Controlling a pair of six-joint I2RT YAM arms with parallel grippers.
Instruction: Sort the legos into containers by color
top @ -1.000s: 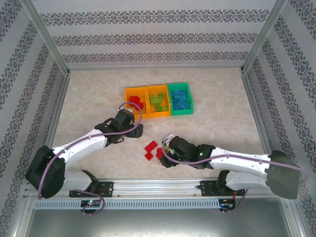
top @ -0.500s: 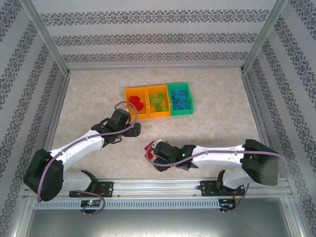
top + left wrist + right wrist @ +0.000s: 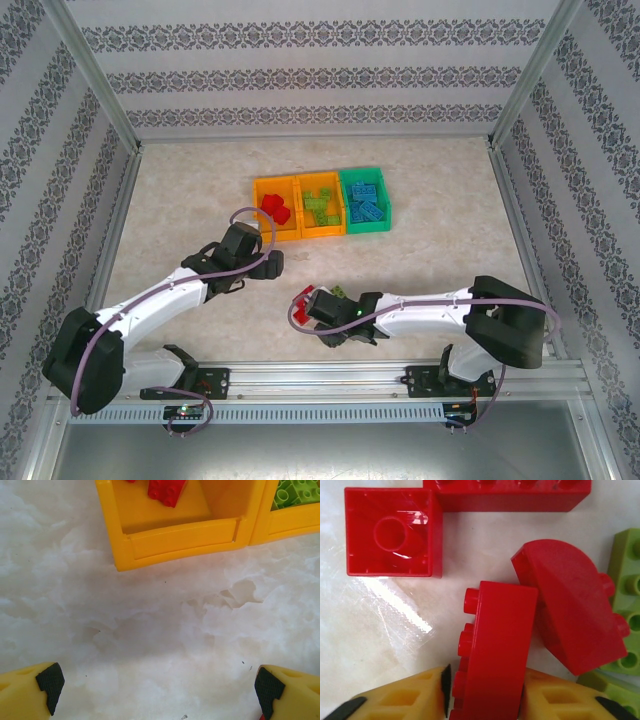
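In the right wrist view my right gripper (image 3: 487, 695) is shut on a red brick (image 3: 495, 645) that lies on its side, studs to the left. Around it on the table are a curved red brick (image 3: 570, 605), an upturned hollow red brick (image 3: 392, 532), a long red brick (image 3: 515, 495) and a lime green brick (image 3: 627, 605). From above, the right gripper (image 3: 312, 303) is low over this cluster. My left gripper (image 3: 268, 262) stands open and holds nothing, just in front of the left orange bin (image 3: 262, 225). That bin (image 3: 175, 535) holds red bricks (image 3: 165, 490).
The middle orange bin (image 3: 320, 232) holds lime green bricks and the green bin (image 3: 366, 226) holds blue ones. Metal frame posts and patterned walls close in the table on three sides. Bare table lies left and right of the bins.
My right arm has come down over the red bricks and its jaws have closed on one. The left arm has drawn back slightly, still open.
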